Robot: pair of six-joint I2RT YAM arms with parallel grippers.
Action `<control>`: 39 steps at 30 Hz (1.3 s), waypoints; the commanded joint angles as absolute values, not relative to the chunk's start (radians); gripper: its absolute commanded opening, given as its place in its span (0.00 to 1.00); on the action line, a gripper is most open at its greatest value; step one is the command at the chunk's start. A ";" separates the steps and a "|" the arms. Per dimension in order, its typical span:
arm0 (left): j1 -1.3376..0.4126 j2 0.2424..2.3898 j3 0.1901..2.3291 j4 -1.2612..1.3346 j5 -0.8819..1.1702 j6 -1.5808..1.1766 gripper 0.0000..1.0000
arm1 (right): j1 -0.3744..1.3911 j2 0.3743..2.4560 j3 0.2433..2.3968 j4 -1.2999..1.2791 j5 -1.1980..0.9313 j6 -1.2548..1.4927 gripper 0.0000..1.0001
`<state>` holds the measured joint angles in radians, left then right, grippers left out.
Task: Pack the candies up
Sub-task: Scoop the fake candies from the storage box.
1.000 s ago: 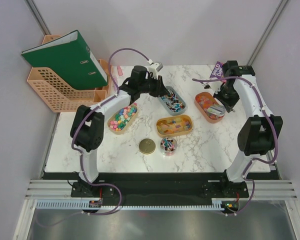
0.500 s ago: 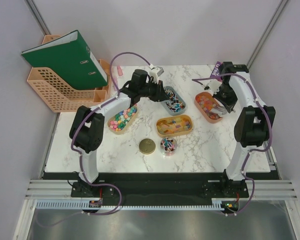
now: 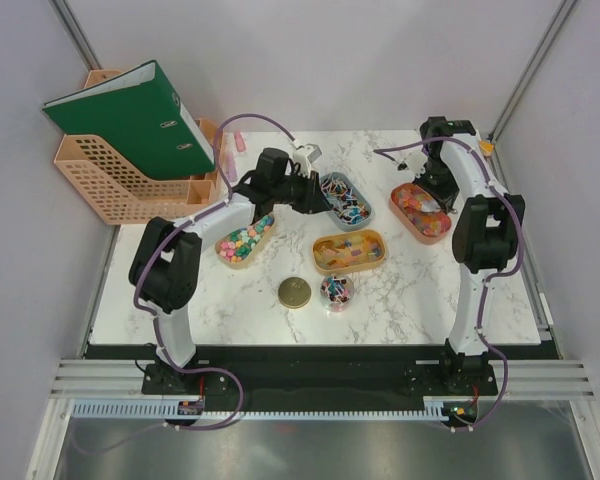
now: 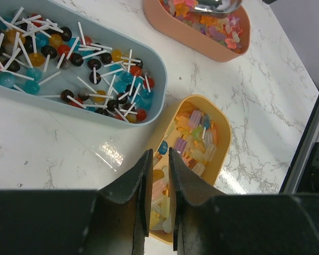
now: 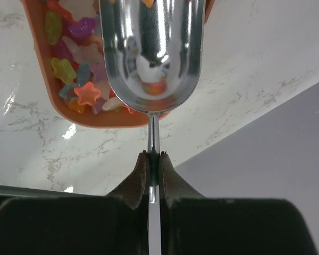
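Swung back since the earlier frame, the right gripper (image 5: 153, 156) is clamped on the scoop (image 5: 151, 53) by its thin handle, over one end of the orange tray (image 5: 95, 123) holding star candies (image 5: 87, 93). That slim handle could twist, spilling sweets onto the bench (image 5: 228, 64) beside the tray. Well apart from the tray, the left gripper (image 4: 158, 159) is barely parted and empty.

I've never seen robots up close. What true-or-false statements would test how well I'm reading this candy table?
The right gripper holds a silver scoop by its handle. True.
The gold lid sits on the jar. False: it lies on the table beside the jar.
The blue-grey tray holds lollipops. True.
The green binder lies flat on the table. False: it rests on the peach file rack.
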<state>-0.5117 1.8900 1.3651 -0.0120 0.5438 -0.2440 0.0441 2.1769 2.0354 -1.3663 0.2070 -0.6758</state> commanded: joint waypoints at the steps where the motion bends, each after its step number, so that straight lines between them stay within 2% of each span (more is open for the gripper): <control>1: -0.500 1.827 1.344 0.021 0.571 -0.229 0.24 | 0.066 2.226 2.089 -1.459 0.193 -0.640 0.00; 8: -0.489 1.824 1.335 0.011 0.566 -0.212 0.24 | 0.061 2.249 2.043 -1.434 0.172 -0.655 0.00; 23: -0.472 1.812 1.324 -0.051 0.511 -0.087 0.24 | -0.038 2.020 1.809 -1.246 0.065 -0.715 0.00; 29: -0.472 1.809 1.347 -0.093 0.489 -0.026 0.24 | -0.048 1.916 1.654 -1.100 -0.033 -0.750 0.00; 34: -0.466 1.816 1.368 -0.133 0.451 0.027 0.24 | -0.051 1.850 1.448 -0.873 -0.173 -0.762 0.00; 39: -0.466 1.790 1.388 -0.185 0.425 0.092 0.24 | -0.069 1.773 1.284 -0.680 -0.225 -0.762 0.00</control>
<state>-0.4725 1.8626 1.3361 -0.1516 0.4614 -0.0040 -0.0574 1.8275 1.3586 -0.8631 -0.1196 -0.7479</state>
